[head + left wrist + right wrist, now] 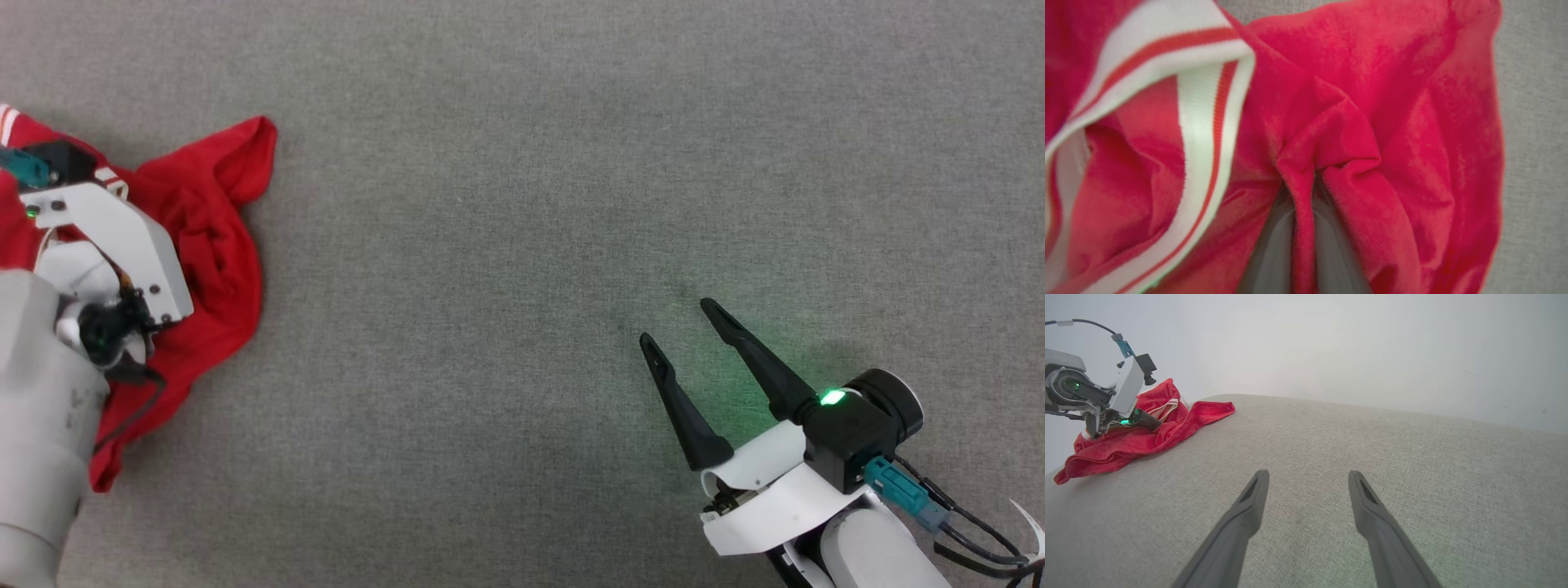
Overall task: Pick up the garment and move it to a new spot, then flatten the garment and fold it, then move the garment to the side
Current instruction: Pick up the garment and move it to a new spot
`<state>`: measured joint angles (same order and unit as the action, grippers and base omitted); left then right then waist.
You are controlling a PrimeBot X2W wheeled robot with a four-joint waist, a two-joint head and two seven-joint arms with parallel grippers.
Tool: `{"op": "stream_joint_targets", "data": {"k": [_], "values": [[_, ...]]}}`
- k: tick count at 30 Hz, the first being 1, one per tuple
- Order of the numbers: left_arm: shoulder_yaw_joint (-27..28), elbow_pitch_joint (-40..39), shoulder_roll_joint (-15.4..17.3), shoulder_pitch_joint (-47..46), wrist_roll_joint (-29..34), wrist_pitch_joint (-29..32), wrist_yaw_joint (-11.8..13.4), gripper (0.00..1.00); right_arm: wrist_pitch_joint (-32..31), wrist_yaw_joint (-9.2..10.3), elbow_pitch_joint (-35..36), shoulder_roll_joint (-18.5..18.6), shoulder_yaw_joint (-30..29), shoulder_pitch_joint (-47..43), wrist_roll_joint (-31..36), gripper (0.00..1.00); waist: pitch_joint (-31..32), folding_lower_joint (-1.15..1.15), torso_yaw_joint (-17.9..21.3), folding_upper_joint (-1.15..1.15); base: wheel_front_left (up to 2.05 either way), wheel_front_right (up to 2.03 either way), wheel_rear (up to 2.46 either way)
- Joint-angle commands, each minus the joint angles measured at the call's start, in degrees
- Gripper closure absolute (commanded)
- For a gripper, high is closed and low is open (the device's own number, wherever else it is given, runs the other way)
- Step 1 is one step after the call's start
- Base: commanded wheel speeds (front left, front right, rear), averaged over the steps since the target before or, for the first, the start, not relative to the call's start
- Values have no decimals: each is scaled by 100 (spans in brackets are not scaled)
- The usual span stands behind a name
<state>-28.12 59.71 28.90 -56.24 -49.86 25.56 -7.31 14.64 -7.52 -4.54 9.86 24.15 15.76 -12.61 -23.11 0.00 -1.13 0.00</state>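
Observation:
The garment (pixel 214 214), a red jersey with red-and-white striped trim (pixel 1200 134), lies crumpled at the far left of the grey surface. My left wrist housing (pixel 114 237) hangs over it and hides the fingers in the head view. In the left wrist view my left gripper (pixel 1303 196) is shut on a raised fold of the red cloth, pinched between the two blurred fingers (pixel 1274 253). From the right wrist view the left gripper (pixel 1149 421) reaches down into the garment (pixel 1180 424). My right gripper (pixel 678 322) stands open and holds nothing at the lower right, far from the garment, its fingers (pixel 1249 506) just above the surface.
The grey fabric surface (pixel 522 204) stretches wide between the garment and my right gripper. A pale wall (pixel 1355 347) rises behind the surface's far edge. Cables trail from the right wrist (pixel 963 523).

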Motion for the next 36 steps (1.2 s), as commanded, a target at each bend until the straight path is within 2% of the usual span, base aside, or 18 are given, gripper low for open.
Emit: {"op": "stream_joint_targets", "data": {"k": [1, 6, 11, 20, 25, 31, 36], "values": [[-124, 54, -244, 273, -2, -156, -25, 100, 24, 6, -15, -29, -15, 25, 23, 0, 46, 0, 0, 0, 0, 0, 0], [-161, -117, -127, 32, 7, -1124, -24, 100, 35, 6, -114, -92, -33, -29, -45, 0, 297, 0, 15, 0, 0, 0, 0], [-416, -401, -76, -44, -110, -1518, -21, 100, 50, 6, -234, -198, -65, -113, -85, 0, 602, 0, 66, 0, 0, 0, 0], [-895, -964, -96, -214, -383, -1649, -21, 100, 55, 6, -366, -352, -285, -282, -143, 0, 928, 0, 293, 0, 0, 0, 0], [-1251, -1554, -161, -265, -642, -1599, -20, 100, 60, 6, -349, -471, -467, -399, -182, 0, 1024, 0, 495, 0, 0, 0, 0], [-1708, -2333, -394, -450, -1051, -1426, -21, 100, 61, 6, -284, -578, -644, -463, -227, 0, 1014, 0, 791, 0, 0, 0, 0], [-2123, -2884, -719, -762, -1350, -1302, -21, 100, 62, 6, -207, -641, -755, -345, -287, 0, 873, 0, 1116, 0, 0, 0, 0]]}}
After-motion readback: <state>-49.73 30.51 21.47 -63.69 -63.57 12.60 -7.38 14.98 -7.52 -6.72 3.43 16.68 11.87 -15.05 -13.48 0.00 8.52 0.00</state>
